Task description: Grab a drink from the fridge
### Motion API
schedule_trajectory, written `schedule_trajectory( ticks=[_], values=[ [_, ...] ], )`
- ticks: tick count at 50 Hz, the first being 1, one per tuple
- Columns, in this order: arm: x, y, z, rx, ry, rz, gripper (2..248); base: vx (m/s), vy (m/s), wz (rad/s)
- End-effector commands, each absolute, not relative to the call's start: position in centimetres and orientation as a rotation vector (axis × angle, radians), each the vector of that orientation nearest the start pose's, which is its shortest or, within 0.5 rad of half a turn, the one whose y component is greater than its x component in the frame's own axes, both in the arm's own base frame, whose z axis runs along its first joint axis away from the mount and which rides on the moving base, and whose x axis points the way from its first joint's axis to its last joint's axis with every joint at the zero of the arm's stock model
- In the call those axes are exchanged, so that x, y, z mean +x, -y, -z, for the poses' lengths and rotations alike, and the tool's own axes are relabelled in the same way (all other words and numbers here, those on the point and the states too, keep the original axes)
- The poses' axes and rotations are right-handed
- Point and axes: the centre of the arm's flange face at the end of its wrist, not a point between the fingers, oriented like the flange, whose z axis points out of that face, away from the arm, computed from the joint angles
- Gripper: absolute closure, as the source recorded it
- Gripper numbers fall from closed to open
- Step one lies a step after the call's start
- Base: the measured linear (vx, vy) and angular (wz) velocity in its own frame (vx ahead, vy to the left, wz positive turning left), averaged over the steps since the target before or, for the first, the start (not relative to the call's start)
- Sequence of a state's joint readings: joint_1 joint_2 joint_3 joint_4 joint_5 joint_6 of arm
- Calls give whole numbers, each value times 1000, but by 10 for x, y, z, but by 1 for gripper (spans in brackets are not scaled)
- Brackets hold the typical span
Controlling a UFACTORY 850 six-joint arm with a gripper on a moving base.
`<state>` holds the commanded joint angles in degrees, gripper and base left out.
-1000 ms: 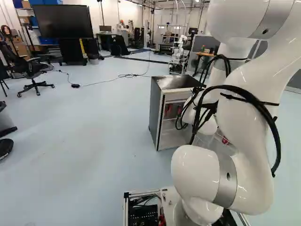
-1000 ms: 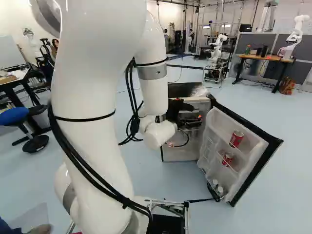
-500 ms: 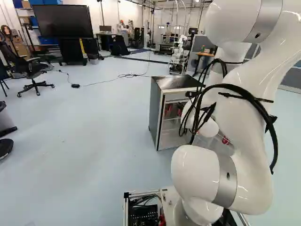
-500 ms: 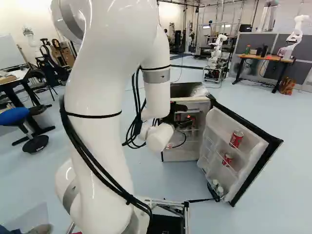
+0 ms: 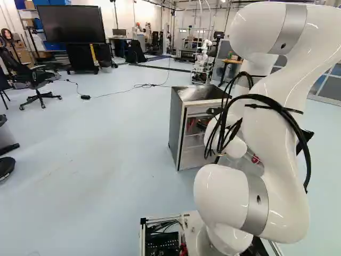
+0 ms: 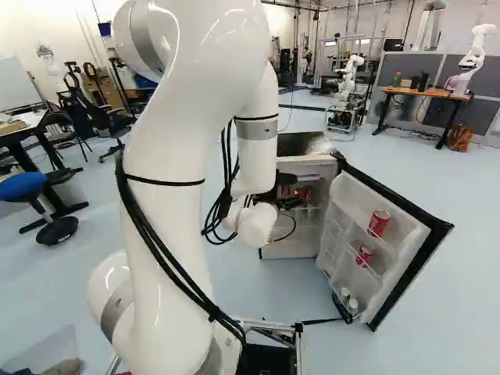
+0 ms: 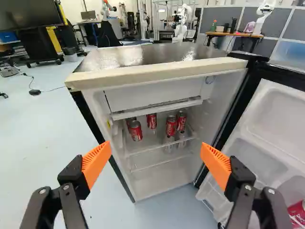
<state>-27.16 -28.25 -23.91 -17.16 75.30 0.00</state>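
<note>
Gripper [image 6: 292,191] is held in front of the mini fridge [image 7: 157,73], pointed toward its open interior. In the wrist view, the two fingers are spread well apart, with orange pads [image 7: 97,161] facing each other, and the fridge's interior is seen between and beyond them. Inside the fridge, a group of red soda cans [image 7: 136,130] is held upright on the upper shelf [image 7: 159,147], under a white compartment [image 7: 155,93]. A lower shelf [image 7: 159,164] is fitted beneath it. The fridge door [image 6: 344,215] is swung wide open; in its racks two more soda cans [image 6: 379,223] are carried, one above the other, and small bottles [image 6: 353,305] are kept at its foot. Beyond the fridge, a wooden desk [image 6: 426,92] is topped by another robot [image 6: 473,53]. On the fridge's side away from the door, a black cable [image 5: 118,93] is laid across the floor.
</note>
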Motion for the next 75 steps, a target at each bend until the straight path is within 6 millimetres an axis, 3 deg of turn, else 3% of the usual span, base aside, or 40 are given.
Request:
schedule_trajectory(
  ticks=[37,75],
  values=[
    [361,152,-206,-2592,-233,1834,3,0,0,0],
    [392,157,-162,-2552,-211,1847,3,0,0,0]
  ],
)
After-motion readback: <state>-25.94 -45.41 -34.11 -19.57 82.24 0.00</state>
